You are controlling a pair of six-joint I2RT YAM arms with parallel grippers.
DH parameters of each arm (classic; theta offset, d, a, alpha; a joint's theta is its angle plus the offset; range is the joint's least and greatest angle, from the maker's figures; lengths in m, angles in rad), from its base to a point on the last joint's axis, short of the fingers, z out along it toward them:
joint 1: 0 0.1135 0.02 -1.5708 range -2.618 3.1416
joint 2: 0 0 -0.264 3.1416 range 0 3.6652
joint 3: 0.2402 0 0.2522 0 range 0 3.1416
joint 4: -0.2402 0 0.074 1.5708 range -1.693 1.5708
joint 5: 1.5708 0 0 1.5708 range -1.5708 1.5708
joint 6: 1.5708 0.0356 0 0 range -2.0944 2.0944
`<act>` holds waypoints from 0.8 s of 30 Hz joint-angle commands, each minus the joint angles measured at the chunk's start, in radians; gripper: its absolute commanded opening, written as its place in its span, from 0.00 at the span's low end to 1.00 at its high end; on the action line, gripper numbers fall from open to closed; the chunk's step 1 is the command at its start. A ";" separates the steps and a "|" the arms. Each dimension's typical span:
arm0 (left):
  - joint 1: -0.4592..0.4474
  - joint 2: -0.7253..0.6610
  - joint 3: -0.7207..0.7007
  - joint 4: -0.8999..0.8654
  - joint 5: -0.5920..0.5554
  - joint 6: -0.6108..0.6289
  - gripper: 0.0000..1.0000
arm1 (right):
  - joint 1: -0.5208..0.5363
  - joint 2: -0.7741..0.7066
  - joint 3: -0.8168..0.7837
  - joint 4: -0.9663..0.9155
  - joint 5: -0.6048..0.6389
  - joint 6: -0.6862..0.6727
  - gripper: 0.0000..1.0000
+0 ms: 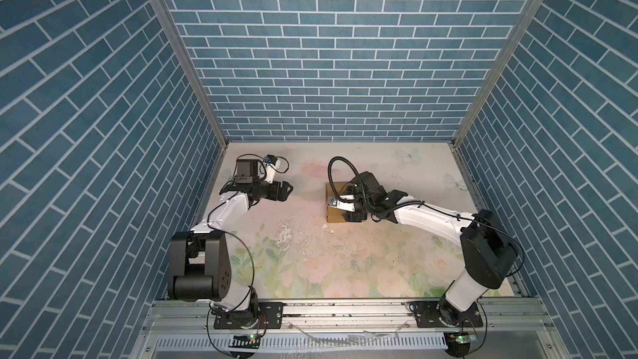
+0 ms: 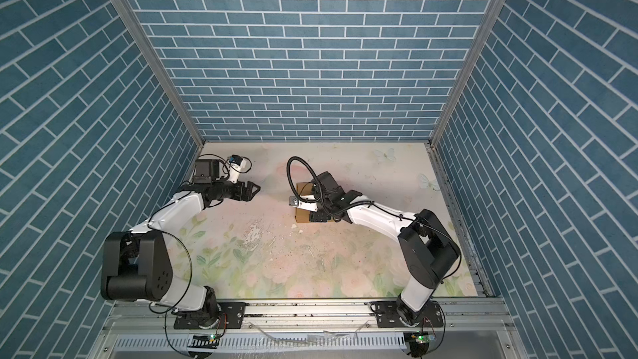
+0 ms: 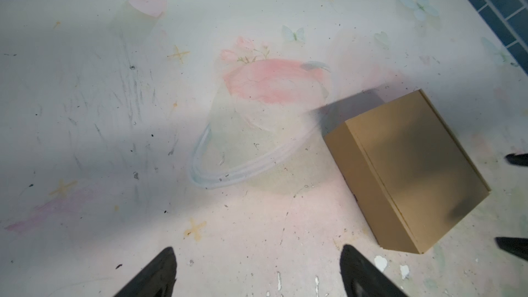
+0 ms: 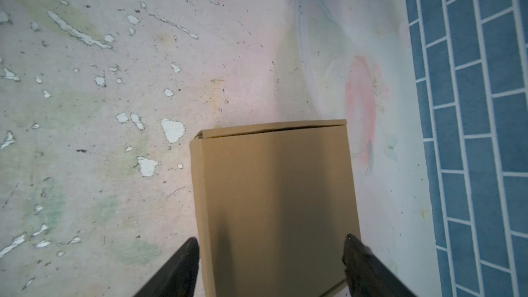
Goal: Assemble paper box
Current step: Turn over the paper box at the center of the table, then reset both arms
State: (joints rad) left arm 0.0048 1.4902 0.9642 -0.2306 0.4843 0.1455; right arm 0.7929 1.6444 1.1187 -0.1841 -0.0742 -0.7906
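In a top view the paper box (image 1: 333, 217) is set mid-counter (image 1: 310, 271). Left wrist view: the left gripper (image 3: 257, 252) is spread wide, empty. Right wrist view: the right gripper (image 4: 271, 238) is spread astride the box, judged light, crushable, best gripped by its side walls.

Left arm (image 1: 228, 212) folded at 9 o'clock, left gripper (image 1: 288, 192) pointing toward 3 o'clock, jaws spread wide, right arm (image 1: 428, 219) reaching from 4 o'clock toward centre, right gripper (image 4: 268, 267) angled down, jaws parted.
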 commanded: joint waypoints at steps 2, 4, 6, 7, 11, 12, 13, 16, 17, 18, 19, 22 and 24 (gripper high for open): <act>0.032 -0.050 -0.071 0.069 -0.030 0.036 0.98 | -0.084 -0.089 -0.034 0.027 -0.008 0.129 0.80; 0.045 -0.067 -0.100 0.100 -0.047 0.034 0.99 | -0.140 -0.120 -0.057 0.042 -0.039 0.173 0.81; 0.063 -0.085 -0.134 0.142 -0.063 0.034 0.99 | -0.197 -0.149 -0.083 0.060 -0.042 0.223 0.82; 0.072 -0.095 -0.150 0.161 -0.078 0.031 1.00 | -0.219 -0.161 -0.095 0.067 -0.044 0.241 0.82; 0.096 -0.126 -0.213 0.239 -0.132 0.025 1.00 | -0.309 -0.227 -0.174 0.124 -0.041 0.319 0.85; 0.098 -0.129 -0.226 0.254 -0.138 0.024 1.00 | -0.333 -0.242 -0.205 0.147 -0.039 0.343 0.94; 0.098 -0.132 -0.238 0.271 -0.141 0.018 1.00 | -0.354 -0.254 -0.231 0.165 -0.039 0.364 0.99; 0.098 -0.133 -0.290 0.373 -0.150 -0.023 1.00 | -0.419 -0.285 -0.305 0.210 -0.027 0.418 0.99; 0.098 -0.130 -0.309 0.414 -0.150 -0.029 1.00 | -0.439 -0.297 -0.332 0.234 -0.020 0.438 0.99; 0.098 -0.127 -0.322 0.447 -0.151 -0.029 1.00 | -0.460 -0.310 -0.359 0.255 -0.019 0.459 0.99; 0.098 -0.123 -0.337 0.482 -0.151 -0.022 0.99 | -0.479 -0.316 -0.381 0.271 0.002 0.475 0.99; 0.098 -0.105 -0.378 0.593 -0.160 -0.011 1.00 | -0.531 -0.330 -0.437 0.311 0.047 0.519 0.99; 0.098 -0.086 -0.389 0.631 -0.162 -0.030 1.00 | -0.564 -0.328 -0.472 0.342 0.077 0.533 0.99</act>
State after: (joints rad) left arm 0.0986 1.3815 0.5915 0.2630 0.3351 0.1341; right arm 0.2573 1.3369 0.6765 0.0776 -0.0486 -0.3378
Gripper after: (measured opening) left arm 0.995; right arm 0.986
